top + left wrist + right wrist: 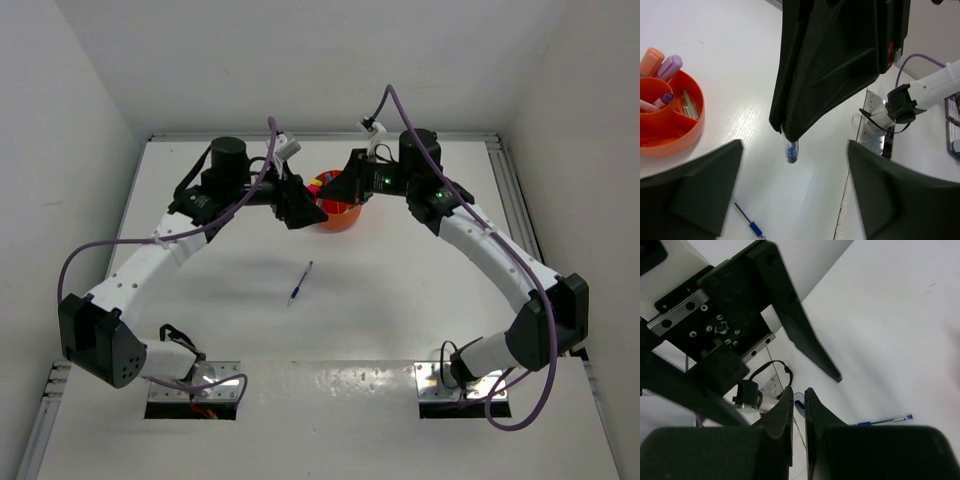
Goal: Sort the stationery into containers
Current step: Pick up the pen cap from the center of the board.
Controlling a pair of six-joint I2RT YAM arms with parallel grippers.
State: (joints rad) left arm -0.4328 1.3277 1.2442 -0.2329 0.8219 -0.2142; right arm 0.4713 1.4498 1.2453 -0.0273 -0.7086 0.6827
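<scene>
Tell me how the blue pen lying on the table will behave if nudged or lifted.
The blue pen looks thin and round, so a sideways nudge would probably roll it across the smooth table. Likely stiff and light, it may pivot in a pinch.

The flat white surface [400, 300] is seen from high behind, and closely from both wrists; the thin blue pen [301, 283] is caught in all three.

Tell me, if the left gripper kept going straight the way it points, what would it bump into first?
Most likely the right gripper, hanging dead ahead of the open left gripper and shut on a pen. Depth is hard to judge; beyond lies the white table.
</scene>
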